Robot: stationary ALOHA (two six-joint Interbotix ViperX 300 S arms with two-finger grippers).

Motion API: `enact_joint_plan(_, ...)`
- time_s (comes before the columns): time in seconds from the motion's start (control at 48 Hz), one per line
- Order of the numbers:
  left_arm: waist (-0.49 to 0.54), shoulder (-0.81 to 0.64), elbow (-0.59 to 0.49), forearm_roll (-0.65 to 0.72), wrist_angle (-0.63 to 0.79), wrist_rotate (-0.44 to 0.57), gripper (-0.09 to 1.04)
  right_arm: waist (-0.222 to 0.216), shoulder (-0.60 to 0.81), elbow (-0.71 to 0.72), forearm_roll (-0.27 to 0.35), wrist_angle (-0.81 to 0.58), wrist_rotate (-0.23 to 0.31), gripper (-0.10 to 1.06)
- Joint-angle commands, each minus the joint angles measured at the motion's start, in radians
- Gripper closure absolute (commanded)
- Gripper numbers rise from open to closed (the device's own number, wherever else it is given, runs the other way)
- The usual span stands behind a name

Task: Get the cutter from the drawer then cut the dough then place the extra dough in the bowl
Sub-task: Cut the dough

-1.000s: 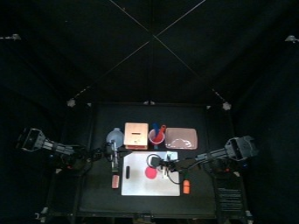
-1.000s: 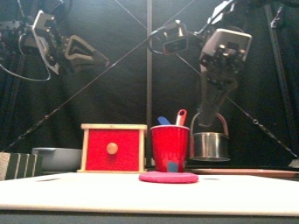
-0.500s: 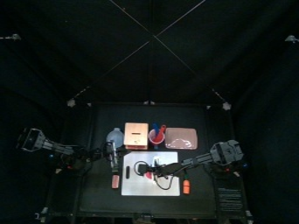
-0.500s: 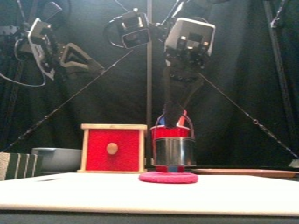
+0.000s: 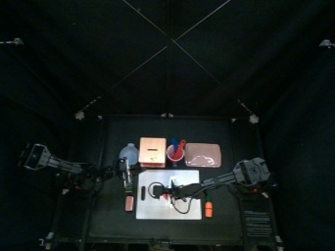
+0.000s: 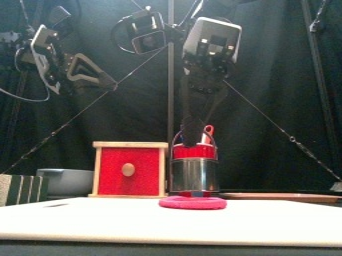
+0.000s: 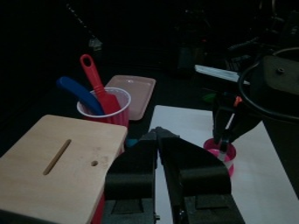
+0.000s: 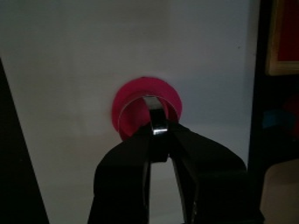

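reviewing the counter (image 5: pixel 105 224) from left to right. the left claw (image 7: pixel 158 138) hangs off the white board's (image 5: pixel 155 207) left edge, jaws drawn together on nothing, near the blue-grey bowl (image 5: pixel 127 154). no dough can be made out in the bowl, though its inside is poorly seen. next along, the wooden box (image 6: pixel 130 170) shows its red drawer front flush, so the drawer looks closed.

the cutter (image 6: pixel 195 176) is out of the drawer. it hangs upright just above the pink dough (image 6: pixel 194 203), which lies flat on the board in front of the red cup (image 5: pixel 175 149). the right claw (image 8: pixel 156 133), reaching in from the right, is clamped on the cutter's wire handle, above the dough.

judgement: fetching the cutter is done and the cutting step is in hand. the rim has yet to go through the dough. lifting the cutter clear, separating the outer dough and carrying it to the bowl are left.
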Motion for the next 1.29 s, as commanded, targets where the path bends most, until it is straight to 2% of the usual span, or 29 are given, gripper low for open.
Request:
enact_joint_plan(0.021,0.000,-0.002,-0.017,-0.002,-0.008,0.000,0.51,-0.003,-0.020,-0.026,-0.002,-0.006,-0.002,0.41)
enact_joint_plan(0.854,-0.005,-0.002,-0.012,-0.012,-0.002,0.000,0.51,-0.005,0.011,-0.018,-0.017,-0.009,0.000,0.41)
enact_joint_plan(1.083,-0.008,-0.002,-0.012,-0.020,-0.002,0.000,0.51,-0.005,0.002,-0.034,-0.026,0.005,0.034,0.40)
enact_joint_plan(1.188,-0.008,-0.002,-0.012,-0.018,-0.002,0.000,0.51,-0.003,-0.008,-0.035,-0.043,0.002,0.044,0.36)
enact_joint_plan(1.292,-0.008,-0.002,-0.015,-0.020,-0.002,0.000,0.51,-0.002,-0.018,-0.034,-0.049,-0.003,0.046,0.26)
